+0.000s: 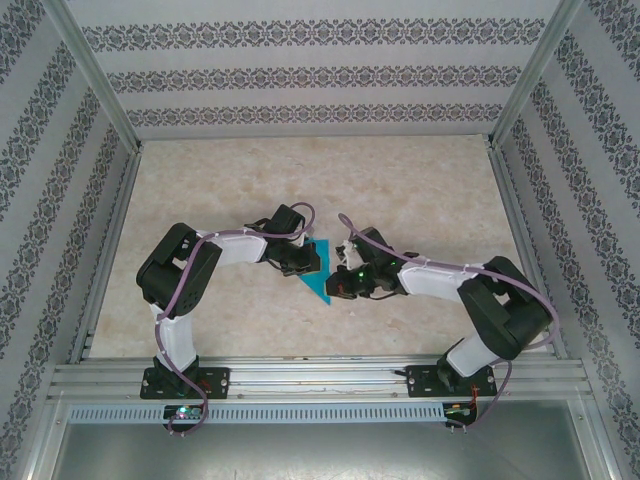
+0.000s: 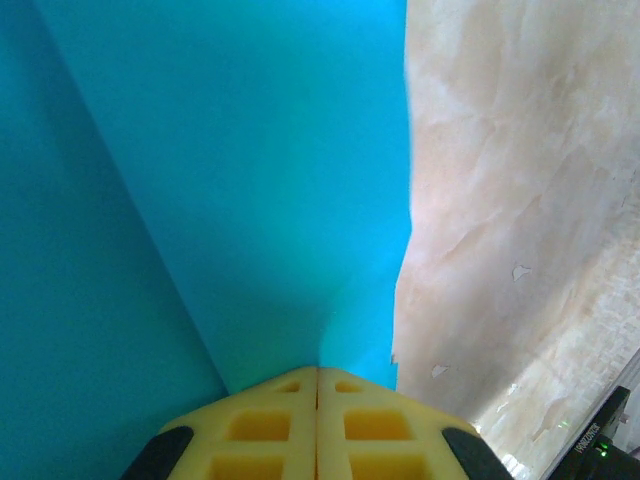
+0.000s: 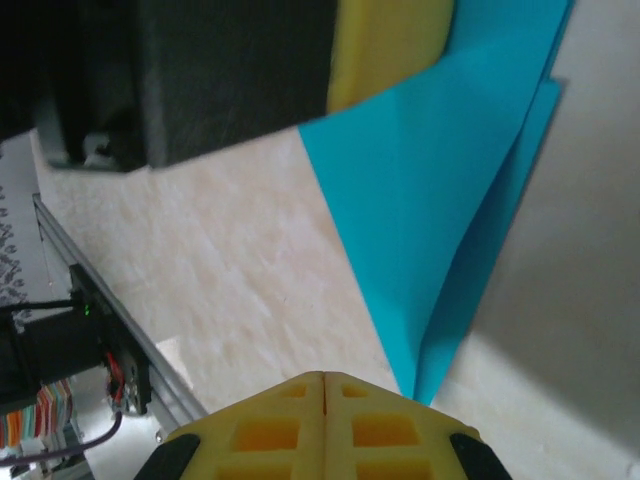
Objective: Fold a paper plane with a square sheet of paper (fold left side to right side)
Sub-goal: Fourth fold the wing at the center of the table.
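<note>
Starting at the left gripper [image 2: 318, 372]: sitting fully closed, with the yellow fingers [image 2: 260, 425] pressing flat together and touching their tips to the folded teal-blue paper sheet [image 2: 250, 180]. Tracing a crease from those tips toward 11 o'clock, with paper spreading from 9 to 12 o'clock and the bare marbled tabletop [image 2: 520, 200] lying from 1 to 4 o'clock. Not being able to tell whether any paper is pinched between the pads.

Moving to the right gripper [image 3: 325, 378]: likewise sitting closed, with no gap between the fingers and nothing visibly gripped. Finding the sheet's sharp point just beside the tips at 3 o'clock, its layers widening away toward 12 and 1 o'clock. Noting the other arm's black body and yellow finger [image 3: 390, 40] standing in the way at 11 to 12 o'clock, covering the sheet's far end. Passing an aluminium frame rail [image 3: 120, 330] at 8 o'clock.

Looking from above: finding the sheet lying mid-table as a slim triangle, with the left gripper overlapping its 9 o'clock edge and the right one crowding its point at 6 o'clock. Seeing purple cables [image 1: 180, 300] trailing along both arms and patterned walls [image 1: 320, 80] enclosing the table.
</note>
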`<state>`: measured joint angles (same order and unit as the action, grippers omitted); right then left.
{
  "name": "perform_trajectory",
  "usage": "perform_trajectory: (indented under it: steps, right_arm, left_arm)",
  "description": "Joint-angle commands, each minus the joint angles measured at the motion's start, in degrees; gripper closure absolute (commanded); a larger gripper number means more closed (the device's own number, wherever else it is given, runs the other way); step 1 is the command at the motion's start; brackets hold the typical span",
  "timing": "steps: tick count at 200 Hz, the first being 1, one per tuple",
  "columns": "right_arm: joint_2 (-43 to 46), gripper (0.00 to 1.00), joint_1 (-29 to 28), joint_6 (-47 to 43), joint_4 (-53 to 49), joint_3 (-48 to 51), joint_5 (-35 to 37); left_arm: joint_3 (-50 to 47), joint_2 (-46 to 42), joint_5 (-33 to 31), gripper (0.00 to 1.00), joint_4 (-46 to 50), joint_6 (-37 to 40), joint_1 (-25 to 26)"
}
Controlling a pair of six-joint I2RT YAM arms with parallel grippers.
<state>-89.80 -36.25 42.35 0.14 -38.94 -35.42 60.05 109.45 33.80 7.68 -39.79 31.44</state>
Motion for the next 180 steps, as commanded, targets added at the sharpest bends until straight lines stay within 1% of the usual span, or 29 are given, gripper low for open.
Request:
perform_trajectory:
  steps: [1, 36, 86, 180]
  right_arm:
    - [-2.7, 1.00, -0.4, 1.0, 3.2, -2.4, 2.9]
    - [-6.1, 1.00, -0.4, 0.3, 2.8, -4.2, 3.6]
    - [-8.4, 1.00, -0.5, -1.1, -1.3, -4.7, 6.6]
    - [-9.1, 1.00, -1.1, -3.9, -8.1, -5.9, 11.0]
  left_arm:
    - [-1.6, 0.5, -4.0, 0.92, 1.9, -0.5, 0.6]
    - [-1.5, 0.6, -4.2, 0.92, 1.9, -0.6, 0.6]
    - [-1.4, 0.7, -4.7, 0.92, 2.2, -1.0, 0.7]
    - [-1.3, 0.9, -5.1, 0.92, 2.7, -0.6, 0.6]
